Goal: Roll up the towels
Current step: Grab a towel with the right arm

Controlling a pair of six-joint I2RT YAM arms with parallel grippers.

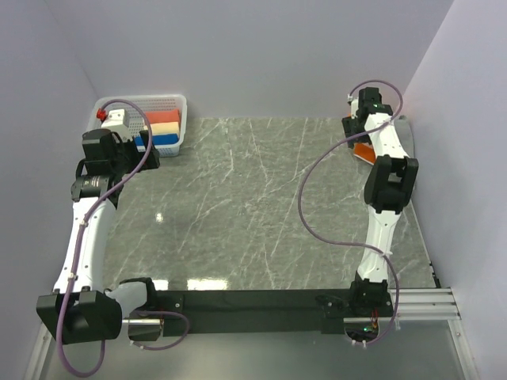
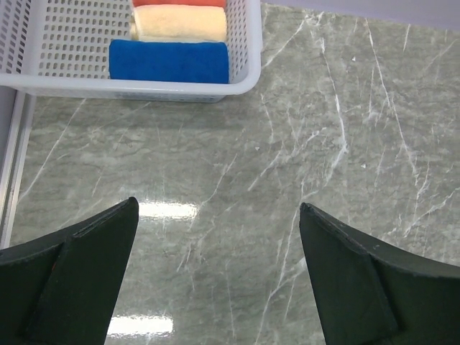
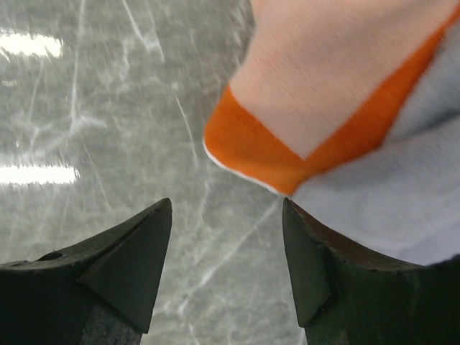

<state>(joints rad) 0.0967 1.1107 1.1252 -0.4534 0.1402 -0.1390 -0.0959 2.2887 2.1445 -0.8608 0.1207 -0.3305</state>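
Blur softens orange towel (image 3: pixel 287 154) and cropped grey towel (image 3: pixel 388 201).

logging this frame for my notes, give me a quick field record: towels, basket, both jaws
orange towel: far right of table, darker orange end toward the right wrist camera
grey towel: lying against the orange towel
basket: far left, holds red roll, cream roll, blue roll
left jaws: open, over bare table near the basket
right jaws: open, just short of the orange corner, nothing between them
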